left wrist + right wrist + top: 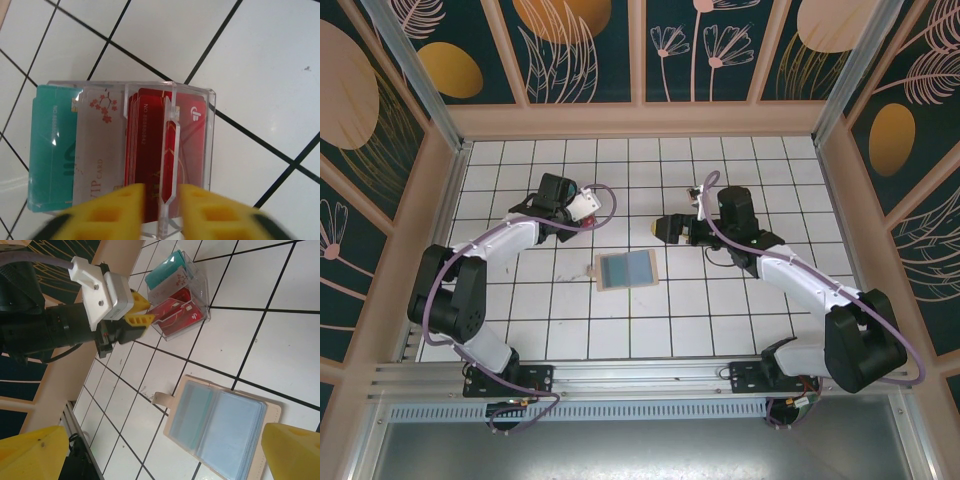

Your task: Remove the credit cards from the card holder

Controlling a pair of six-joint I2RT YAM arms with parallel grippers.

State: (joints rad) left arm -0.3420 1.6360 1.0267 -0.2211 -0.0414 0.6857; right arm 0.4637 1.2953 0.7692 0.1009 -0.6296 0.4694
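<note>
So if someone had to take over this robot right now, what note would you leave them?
Grippers: the left gripper has its jaws slightly open around the red card standing in the clear box, with no grip visible. The right gripper is wide open and empty.
Things: the card holder lies open on the table between the arms.
Done: the teal card and the red card sit in the box, beside a pale card.
Left: back the left arm away and check the holder's sleeves. I cannot tell if a card is inside.
</note>
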